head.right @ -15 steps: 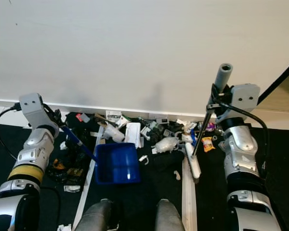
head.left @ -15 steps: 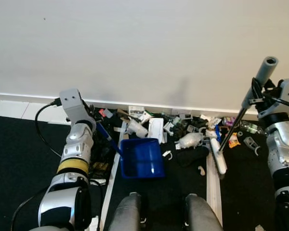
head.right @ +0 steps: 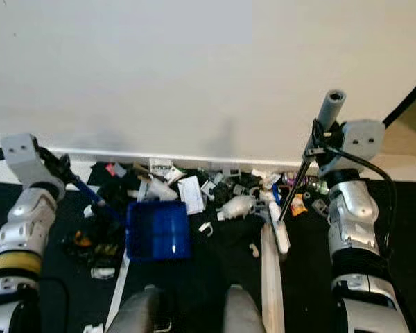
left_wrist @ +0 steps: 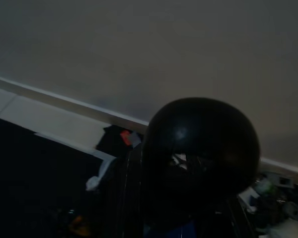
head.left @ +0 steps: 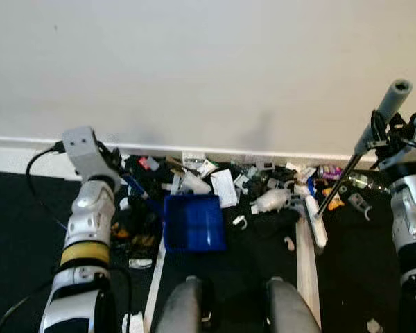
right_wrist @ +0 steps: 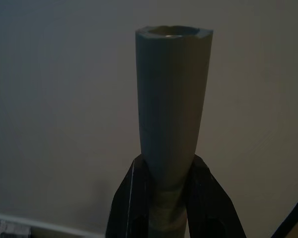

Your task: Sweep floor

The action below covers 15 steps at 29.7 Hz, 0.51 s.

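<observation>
Two tools frame the job: my right claw [right_wrist: 164, 208] is clamped narrow around the grey handle of the broom [head.right: 301, 173], fingers [right_wrist: 131, 208] pressing it from both sides, and my left claw [head.left: 114, 170] holds the blue handle of the dustpan [head.left: 193, 222], though I cannot tell how its fingers sit because the wrist picture there is mostly a dark round shape. The broom's long axis slants from the grip high on my right down and inward to its white head [head.right: 279, 232] on the floor, in the right part of the litter pile [head.left: 263, 191]. The dustpan lies to the left of that pile, its handle running back toward my left arm. So the sweep, as I judge it, goes leftward from the broom head through the litter into the pan; the right arm does the work while the left steadies. The floor is black matting [head.left: 21, 229] crossed by pale strips [head.left: 306, 257], meeting a white baseboard [head.left: 28, 142] and a plain pale wall [head.left: 208, 62]. Litter hugs the baseboard, which could be awkward to reach.
</observation>
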{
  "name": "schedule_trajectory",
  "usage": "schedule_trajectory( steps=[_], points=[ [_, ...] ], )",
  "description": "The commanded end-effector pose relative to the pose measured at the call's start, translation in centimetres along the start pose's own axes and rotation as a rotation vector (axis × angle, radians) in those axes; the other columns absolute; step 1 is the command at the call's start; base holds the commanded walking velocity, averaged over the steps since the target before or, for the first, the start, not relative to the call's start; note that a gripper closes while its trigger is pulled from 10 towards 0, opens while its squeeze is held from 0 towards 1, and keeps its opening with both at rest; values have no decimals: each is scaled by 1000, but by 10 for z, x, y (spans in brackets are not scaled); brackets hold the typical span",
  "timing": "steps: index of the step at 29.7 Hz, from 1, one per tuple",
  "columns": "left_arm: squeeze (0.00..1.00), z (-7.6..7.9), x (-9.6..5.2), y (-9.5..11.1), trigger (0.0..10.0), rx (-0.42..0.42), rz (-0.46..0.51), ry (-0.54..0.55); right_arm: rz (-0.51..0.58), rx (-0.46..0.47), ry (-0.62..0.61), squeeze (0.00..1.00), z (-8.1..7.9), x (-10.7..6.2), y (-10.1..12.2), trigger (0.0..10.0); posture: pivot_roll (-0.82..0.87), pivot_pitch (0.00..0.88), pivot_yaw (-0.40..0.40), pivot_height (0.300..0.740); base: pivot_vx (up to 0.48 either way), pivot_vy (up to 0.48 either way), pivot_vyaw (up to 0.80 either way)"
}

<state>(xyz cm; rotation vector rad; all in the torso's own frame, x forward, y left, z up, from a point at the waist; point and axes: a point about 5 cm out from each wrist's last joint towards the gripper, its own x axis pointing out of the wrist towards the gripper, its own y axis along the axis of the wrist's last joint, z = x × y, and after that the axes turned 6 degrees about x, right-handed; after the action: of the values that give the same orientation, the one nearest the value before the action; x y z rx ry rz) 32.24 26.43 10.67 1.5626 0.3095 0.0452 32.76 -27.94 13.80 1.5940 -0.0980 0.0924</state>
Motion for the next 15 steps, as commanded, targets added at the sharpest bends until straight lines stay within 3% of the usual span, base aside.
schedule_trajectory(
  steps=[1,15],
  points=[
    [0,-8,-4,-2,10000,4,-11,9,-15,-25,-11,0,8,-3,0,10000,-95,199,56,740,0,0,0],
    [0,2,-11,-16,10000,1,-73,-29,-40,-23,-24,0,9,-7,-9,10000,-97,204,58,740,0,0,0]
  ],
)
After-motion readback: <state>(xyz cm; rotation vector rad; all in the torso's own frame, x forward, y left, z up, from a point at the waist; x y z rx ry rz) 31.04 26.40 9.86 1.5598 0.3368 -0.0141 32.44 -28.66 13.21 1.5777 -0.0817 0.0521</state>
